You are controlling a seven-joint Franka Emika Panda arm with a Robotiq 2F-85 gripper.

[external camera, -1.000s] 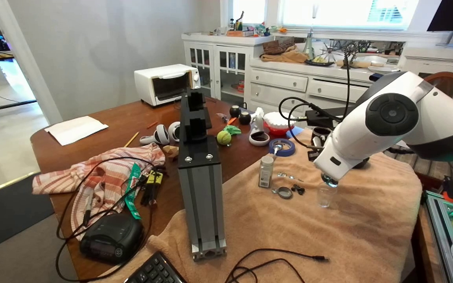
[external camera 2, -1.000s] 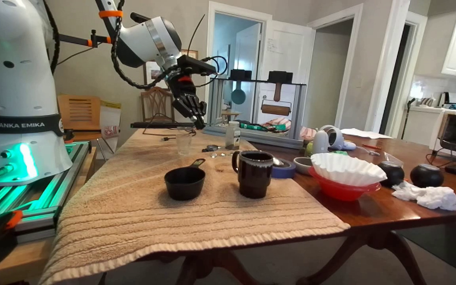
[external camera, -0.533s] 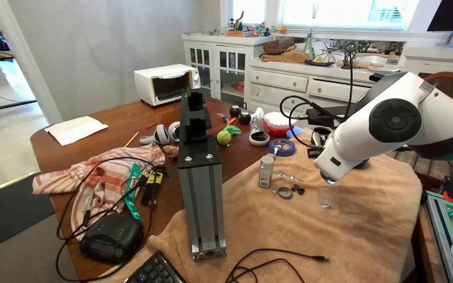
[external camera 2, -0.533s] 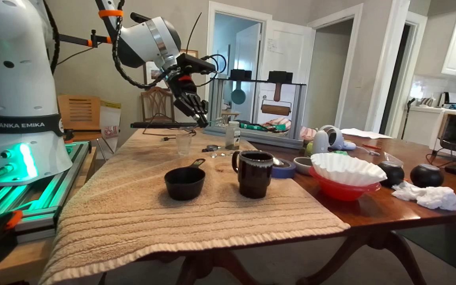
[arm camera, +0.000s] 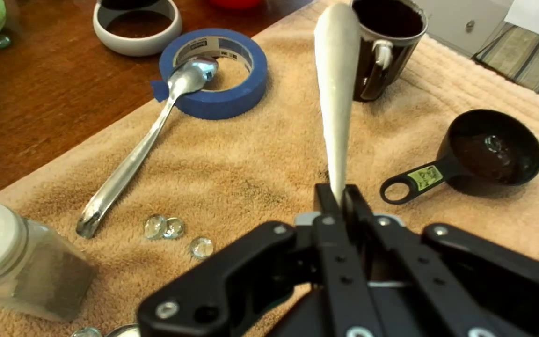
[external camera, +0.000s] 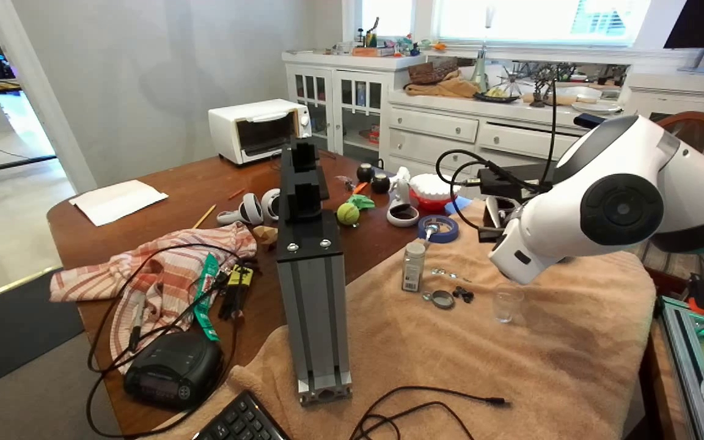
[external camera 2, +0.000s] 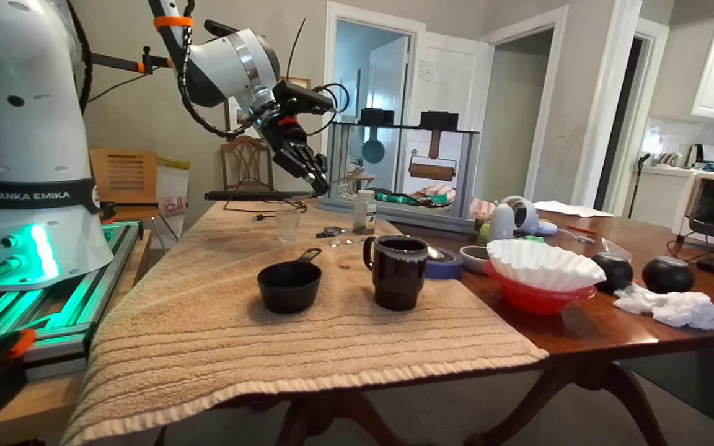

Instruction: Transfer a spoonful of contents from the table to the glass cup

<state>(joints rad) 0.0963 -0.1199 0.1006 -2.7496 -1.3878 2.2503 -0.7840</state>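
Note:
My gripper (arm camera: 338,193) is shut on a pale utensil (arm camera: 337,79) that looks like a spoon handle. Its wide rounded end points up in the wrist view; the end beyond the fingertips is hidden. In an exterior view my gripper (external camera 2: 320,183) hangs above the cloth, up and to the right of the glass cup (external camera 2: 287,225). The cup (external camera: 505,305) stands upright on the tan cloth (external camera: 407,348) over the brown table (external camera: 123,244); it is out of the wrist view. Several clear beads (arm camera: 201,247) lie on the cloth. Small black pieces (external camera: 463,294) lie near the cup.
A shaker jar (arm camera: 49,276) stands near the beads. Another spoon (arm camera: 129,161) leans on blue tape (arm camera: 225,105). A dark mug (external camera 2: 399,275) and a black measuring cup (external camera 2: 289,288), with a clear bead inside, stand nearby. A metal frame (external camera: 315,318) stands on the table.
My gripper has tilted, its fingertips moving slightly right and up in an exterior view, while the wrist shifted slightly left. The cup, jar and beads have not moved.

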